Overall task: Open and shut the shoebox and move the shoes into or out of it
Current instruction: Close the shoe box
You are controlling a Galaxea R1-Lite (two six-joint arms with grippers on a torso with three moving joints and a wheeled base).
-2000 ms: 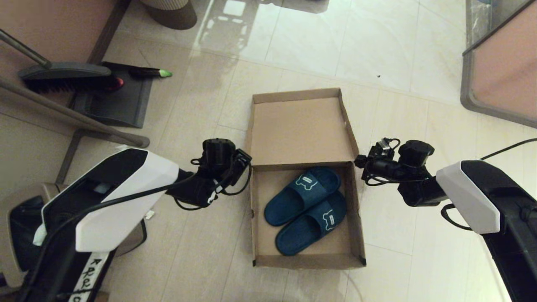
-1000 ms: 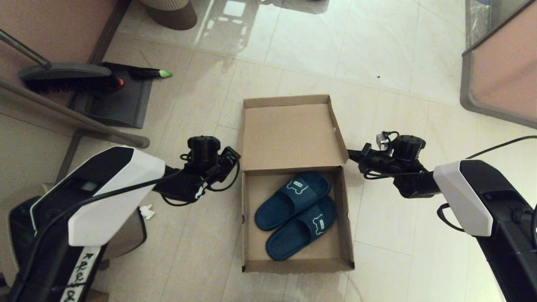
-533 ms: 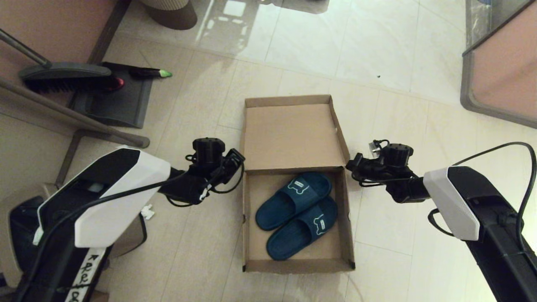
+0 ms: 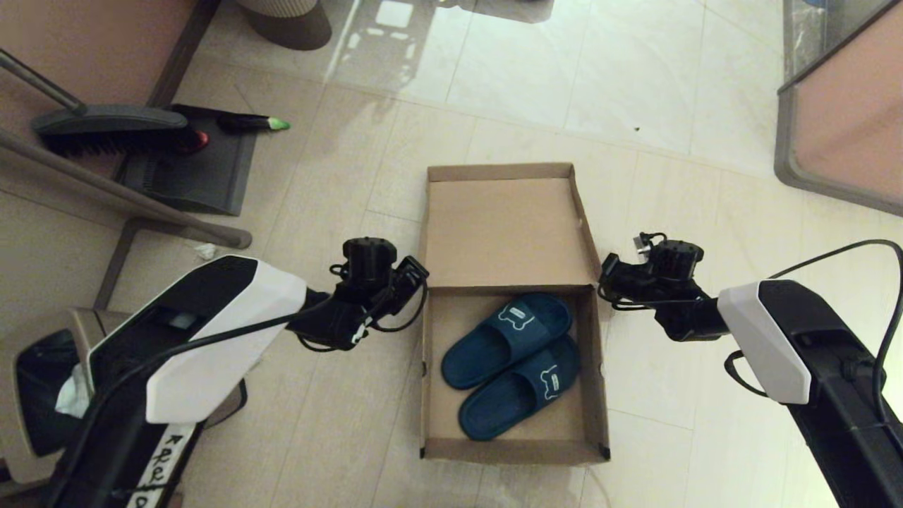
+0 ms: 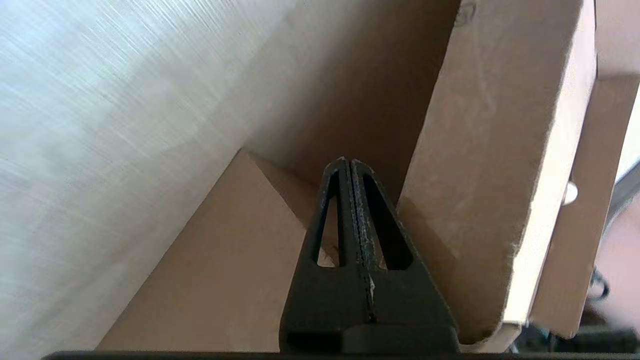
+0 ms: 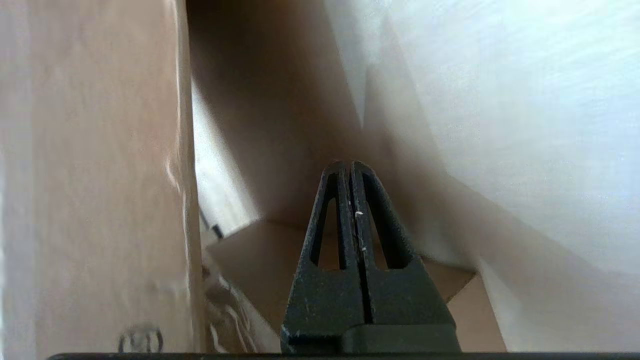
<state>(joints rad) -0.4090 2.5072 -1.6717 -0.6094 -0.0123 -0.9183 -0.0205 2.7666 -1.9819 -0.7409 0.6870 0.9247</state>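
The brown shoebox (image 4: 443, 406) lies open on the floor, its lid (image 4: 504, 226) tilted back behind the base. Both navy shoes (image 4: 511, 353) rest side by side inside, white emblems up. My left gripper (image 4: 417, 272) sits at the box's left hinge corner, and my right gripper (image 4: 604, 272) at the right hinge corner. In the left wrist view the left gripper (image 5: 348, 161) is shut and empty, its tips between the box wall (image 5: 210, 285) and the lid's side flap (image 5: 480, 175). My right gripper (image 6: 348, 163) is likewise shut and empty, beside the cardboard (image 6: 90, 175).
A broom (image 4: 106, 130) and dustpan (image 4: 194, 173) lie at the far left, with a slanted metal bar (image 4: 120, 192) nearer. A bin (image 4: 35, 367) stands under my left arm. A basket (image 4: 286, 21) is at the top, furniture (image 4: 839, 134) at the far right.
The open shoebox with the shoes has slid a little to the right on the floor. Both grippers moved right with it, still at the hinge corners.
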